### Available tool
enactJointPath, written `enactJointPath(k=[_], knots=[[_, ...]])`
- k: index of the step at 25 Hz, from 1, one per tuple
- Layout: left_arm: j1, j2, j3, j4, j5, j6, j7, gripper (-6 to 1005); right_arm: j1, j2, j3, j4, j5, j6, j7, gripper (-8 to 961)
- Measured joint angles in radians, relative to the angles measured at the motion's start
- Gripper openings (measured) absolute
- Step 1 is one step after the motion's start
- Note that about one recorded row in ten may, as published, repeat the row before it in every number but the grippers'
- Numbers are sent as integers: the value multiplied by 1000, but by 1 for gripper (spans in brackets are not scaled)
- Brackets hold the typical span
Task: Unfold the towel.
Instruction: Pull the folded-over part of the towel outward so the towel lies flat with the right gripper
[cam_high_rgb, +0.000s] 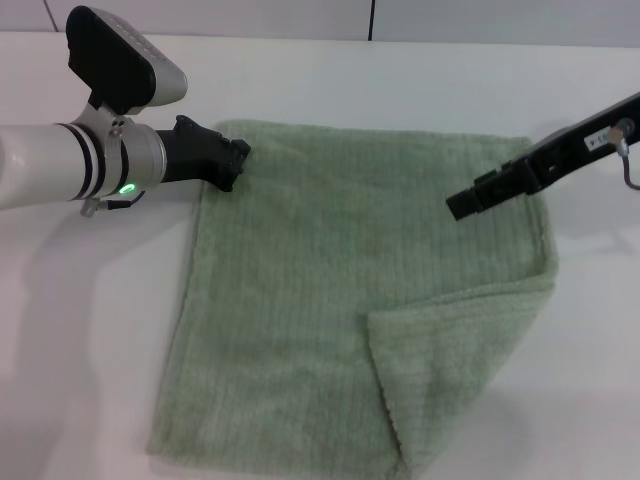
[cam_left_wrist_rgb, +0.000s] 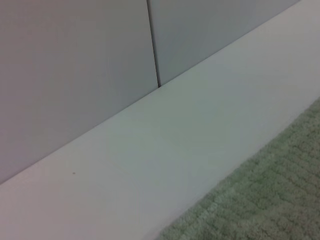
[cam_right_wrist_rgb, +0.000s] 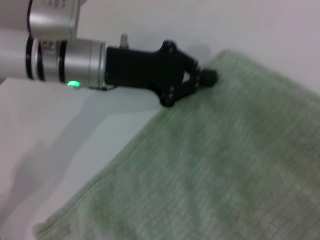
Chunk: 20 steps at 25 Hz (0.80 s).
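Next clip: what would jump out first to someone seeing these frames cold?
The big sage-green towel spread over the white table, its near right corner still folded back on top. Then the left gripper, fingertips together at the towel's far left corner, and the right gripper over the far right part.

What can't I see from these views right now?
- Towel: near edge cut off by the head view's frame.
- Under the folded-over corner: hidden by the flap.
- Right end effector: fingers unreadable in the head view, absent from its wrist view.
- Left end effector: whether it pinches cloth is unclear.
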Motion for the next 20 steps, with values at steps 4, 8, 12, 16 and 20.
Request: enactJointPath(k=[4, 8, 12, 16, 20], knots=[[0, 0, 0, 0, 0, 0, 0, 1, 33, -5, -1, 77, 0, -18, -32, 671], [-2, 0, 1, -1, 0, 0, 0, 1, 62, -6, -6, 151, -1, -21, -73, 671], [-5, 0, 3, -2, 0, -2, 0, 1, 84, -5, -11, 211, -2, -21, -106, 671], [-7, -1, 6, -2, 8, -7, 0, 1, 101, -2, -11, 259, -4, -20, -128, 672], [-9, -2, 6, -2, 9, -8, -1, 1, 113, 2, -13, 292, -15, -16, -140, 672]])
